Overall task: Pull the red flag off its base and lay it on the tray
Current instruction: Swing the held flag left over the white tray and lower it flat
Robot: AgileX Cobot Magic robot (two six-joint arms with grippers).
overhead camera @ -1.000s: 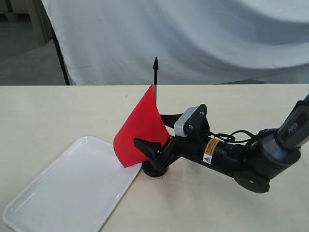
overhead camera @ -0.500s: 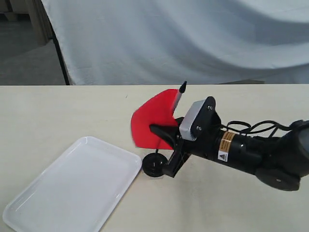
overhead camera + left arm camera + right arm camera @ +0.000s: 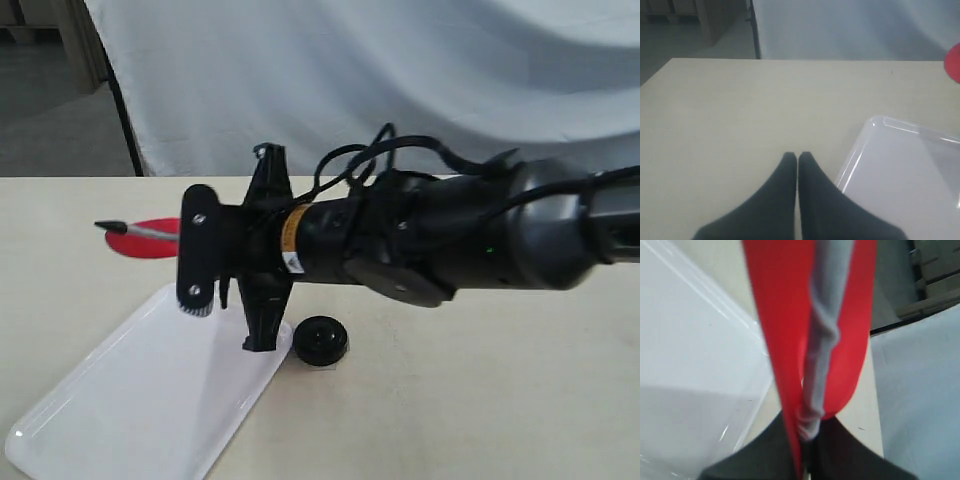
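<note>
One beige table, tray, white drape

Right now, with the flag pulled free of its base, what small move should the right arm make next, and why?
Probably lower the right pincer toward the tray. It is shut on the red flag, whose pole lies about level in the air near the tray's far end, clear of the base, so only a short descent seems left before release.
</note>
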